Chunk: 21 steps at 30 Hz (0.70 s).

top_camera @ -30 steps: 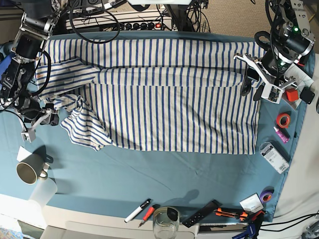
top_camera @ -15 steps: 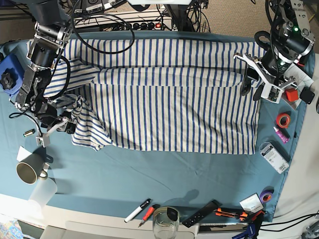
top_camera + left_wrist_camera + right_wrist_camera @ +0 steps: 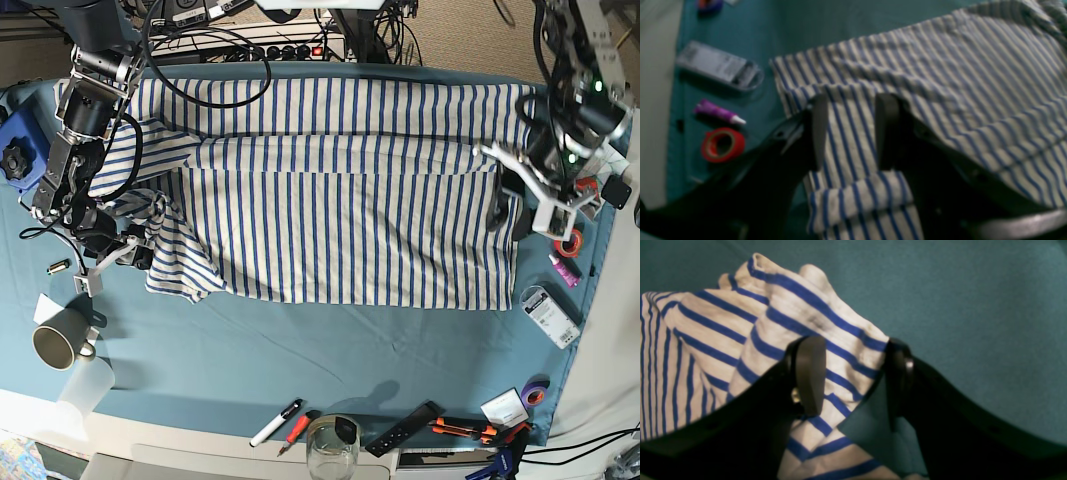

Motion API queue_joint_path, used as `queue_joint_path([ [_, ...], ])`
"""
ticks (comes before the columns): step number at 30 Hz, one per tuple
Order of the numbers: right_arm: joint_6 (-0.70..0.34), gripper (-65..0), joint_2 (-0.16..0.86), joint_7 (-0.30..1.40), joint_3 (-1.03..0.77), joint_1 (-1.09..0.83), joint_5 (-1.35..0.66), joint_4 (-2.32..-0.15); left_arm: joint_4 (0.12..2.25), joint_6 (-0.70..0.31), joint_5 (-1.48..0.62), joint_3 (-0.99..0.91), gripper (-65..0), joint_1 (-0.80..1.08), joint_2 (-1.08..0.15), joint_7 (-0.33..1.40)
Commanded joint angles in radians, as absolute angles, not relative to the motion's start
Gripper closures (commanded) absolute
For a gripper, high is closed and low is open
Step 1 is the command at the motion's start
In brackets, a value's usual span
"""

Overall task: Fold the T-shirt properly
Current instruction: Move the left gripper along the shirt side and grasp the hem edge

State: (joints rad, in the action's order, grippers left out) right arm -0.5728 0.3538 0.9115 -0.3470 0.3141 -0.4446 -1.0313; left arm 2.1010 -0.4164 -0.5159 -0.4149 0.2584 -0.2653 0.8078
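Observation:
The T-shirt (image 3: 340, 200), white with thin blue stripes, lies spread wide on the teal table cloth (image 3: 300, 350), its top part folded down. My left gripper (image 3: 508, 218) is open, high over the shirt's right edge near the front corner; in the left wrist view (image 3: 850, 133) striped cloth (image 3: 940, 83) lies between its fingers. My right gripper (image 3: 128, 250) is open at the bunched sleeve on the left; in the right wrist view (image 3: 853, 376) a hump of sleeve cloth (image 3: 800, 313) sits between its fingers. The neck label is out of view.
A red tape roll (image 3: 570, 241), a purple tube (image 3: 563, 268) and a grey case (image 3: 549, 313) lie right of the shirt. A mug (image 3: 55, 345) stands front left. Markers (image 3: 276, 423), a glass (image 3: 332, 448), a remote (image 3: 402, 428) and pliers (image 3: 462, 429) line the front edge.
My left gripper has moved toward the front along the shirt's right edge. My right arm swung in onto the sleeve a second ago and has barely moved since.

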Motion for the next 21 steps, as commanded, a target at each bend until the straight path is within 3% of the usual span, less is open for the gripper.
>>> queue_joint_path([
  [1, -0.57, -28.6, 0.36, 0.967, -0.346, 0.321, -0.422, -1.031, 2.068, -0.413, -0.525, -0.418, -24.5, 0.225, -0.275, 0.785],
  [10, -0.57, -28.6, 0.36, 0.973, -0.346, 0.321, -0.422, -1.031, 1.729, -0.415, -0.476, -0.297, -24.5, -0.022, -0.28, 0.796],
  [21, -0.57, -28.6, 0.36, 0.997, -0.346, 0.321, -0.422, -1.031, 1.416, -0.17, -0.132, -0.088, -24.5, -0.311, -0.28, 0.785],
])
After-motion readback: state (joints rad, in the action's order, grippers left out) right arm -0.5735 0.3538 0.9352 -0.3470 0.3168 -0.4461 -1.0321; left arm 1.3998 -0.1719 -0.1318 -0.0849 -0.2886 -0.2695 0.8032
